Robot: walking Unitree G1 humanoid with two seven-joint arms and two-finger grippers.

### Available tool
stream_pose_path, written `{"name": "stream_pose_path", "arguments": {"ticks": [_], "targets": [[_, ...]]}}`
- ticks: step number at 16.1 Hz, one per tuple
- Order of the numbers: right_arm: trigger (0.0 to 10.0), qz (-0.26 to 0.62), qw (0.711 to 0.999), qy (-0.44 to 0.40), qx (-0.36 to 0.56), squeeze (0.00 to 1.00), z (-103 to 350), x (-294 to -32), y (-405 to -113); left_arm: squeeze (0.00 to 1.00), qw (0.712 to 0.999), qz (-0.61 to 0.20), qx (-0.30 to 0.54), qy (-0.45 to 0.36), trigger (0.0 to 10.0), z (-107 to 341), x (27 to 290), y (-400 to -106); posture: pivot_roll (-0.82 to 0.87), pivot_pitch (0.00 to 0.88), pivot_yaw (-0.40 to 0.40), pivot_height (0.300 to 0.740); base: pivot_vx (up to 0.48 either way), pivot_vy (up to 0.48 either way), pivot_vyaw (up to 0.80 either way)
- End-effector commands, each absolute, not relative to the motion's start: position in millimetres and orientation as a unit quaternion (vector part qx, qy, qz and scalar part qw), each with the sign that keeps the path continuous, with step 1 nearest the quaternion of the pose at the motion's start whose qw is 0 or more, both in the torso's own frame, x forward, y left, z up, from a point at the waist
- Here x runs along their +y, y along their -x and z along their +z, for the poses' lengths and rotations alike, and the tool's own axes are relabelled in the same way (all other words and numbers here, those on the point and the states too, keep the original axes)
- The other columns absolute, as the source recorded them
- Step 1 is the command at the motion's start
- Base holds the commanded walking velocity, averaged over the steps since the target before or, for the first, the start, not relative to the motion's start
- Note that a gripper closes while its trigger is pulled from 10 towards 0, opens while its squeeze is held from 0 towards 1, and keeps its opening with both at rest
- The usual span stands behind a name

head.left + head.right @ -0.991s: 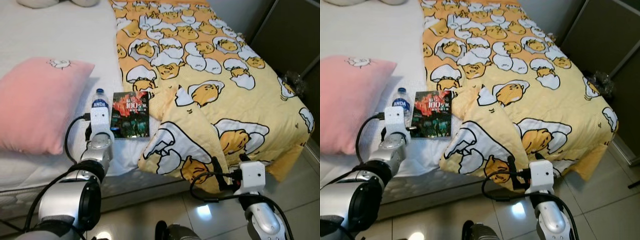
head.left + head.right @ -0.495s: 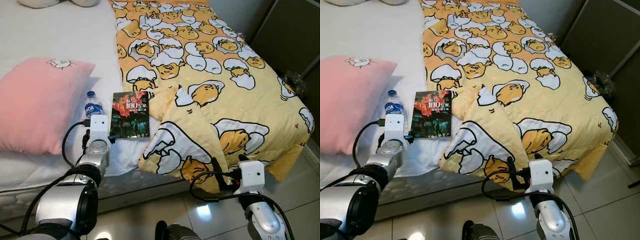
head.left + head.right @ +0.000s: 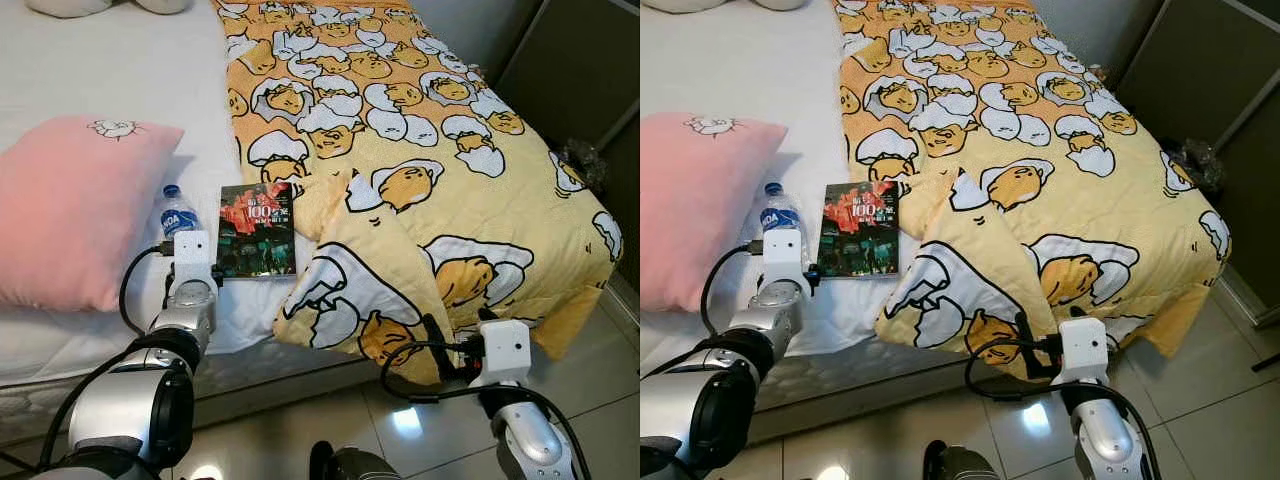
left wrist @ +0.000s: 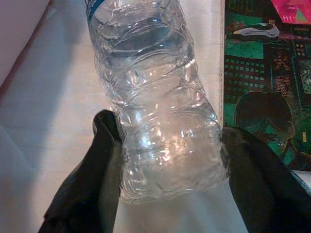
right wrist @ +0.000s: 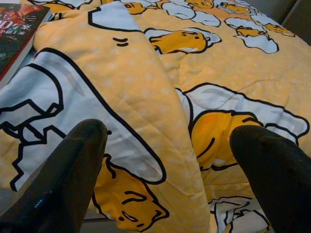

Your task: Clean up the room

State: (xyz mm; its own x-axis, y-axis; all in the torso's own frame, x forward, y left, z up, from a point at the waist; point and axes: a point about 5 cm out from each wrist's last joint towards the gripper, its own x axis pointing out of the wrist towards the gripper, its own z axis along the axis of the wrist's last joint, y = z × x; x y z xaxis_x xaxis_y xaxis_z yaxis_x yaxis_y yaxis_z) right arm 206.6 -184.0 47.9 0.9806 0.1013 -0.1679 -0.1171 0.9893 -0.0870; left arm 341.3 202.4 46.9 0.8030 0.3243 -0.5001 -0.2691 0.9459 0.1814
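L gripper (image 4: 167,145) pinches base of bottle (image 3: 176,214) lying on sheet betw pillow (image 3: 70,205) & book (image 3: 257,230), long axis pointing straight away from it, cap far end; R gripper (image 5: 177,170) wide open, empty, over quilt (image 3: 420,150).

Count on bed: 1 clear water bottle (image 3: 177,213), 1 book (image 3: 257,230), 1 pink pillow (image 3: 75,208), 1 yellow cartoon-print quilt (image 3: 420,150). Robot: 2 grippers, left gripper (image 4: 165,160) and right gripper (image 5: 170,160).
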Motion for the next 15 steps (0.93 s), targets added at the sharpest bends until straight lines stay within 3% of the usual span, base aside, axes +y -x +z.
{"name": "stream_pose_path", "arguments": {"ticks": [1,7,11,15], "targets": [[10.0,0.043,0.994,0.053,0.083,0.00,51.2,-191.8,-207.6,0.00,0.943,0.149,0.293,-0.050,0.0,39.3,200.4,-336.3,-0.21,0.092,-0.119,0.740,0.000,0.000,0.00],[10.0,0.045,0.994,0.053,0.081,0.00,50.2,-188.8,-212.8,0.00,0.958,0.116,0.254,-0.059,0.0,51.4,196.4,-345.9,-0.19,0.085,-0.117,0.740,0.000,0.000,0.00],[10.0,0.037,0.995,0.048,0.075,0.00,50.1,-188.1,-220.1,0.00,0.983,0.038,0.168,-0.063,0.0,72.5,173.8,-360.1,-0.15,0.064,-0.106,0.740,0.000,0.000,0.00],[10.0,0.041,0.997,0.036,0.058,0.00,52.4,-180.9,-239.8,0.00,0.995,0.016,0.086,-0.049,0.0,86.7,177.8,-360.2,-0.08,0.022,-0.097,0.740,0.000,0.000,0.00]]}}
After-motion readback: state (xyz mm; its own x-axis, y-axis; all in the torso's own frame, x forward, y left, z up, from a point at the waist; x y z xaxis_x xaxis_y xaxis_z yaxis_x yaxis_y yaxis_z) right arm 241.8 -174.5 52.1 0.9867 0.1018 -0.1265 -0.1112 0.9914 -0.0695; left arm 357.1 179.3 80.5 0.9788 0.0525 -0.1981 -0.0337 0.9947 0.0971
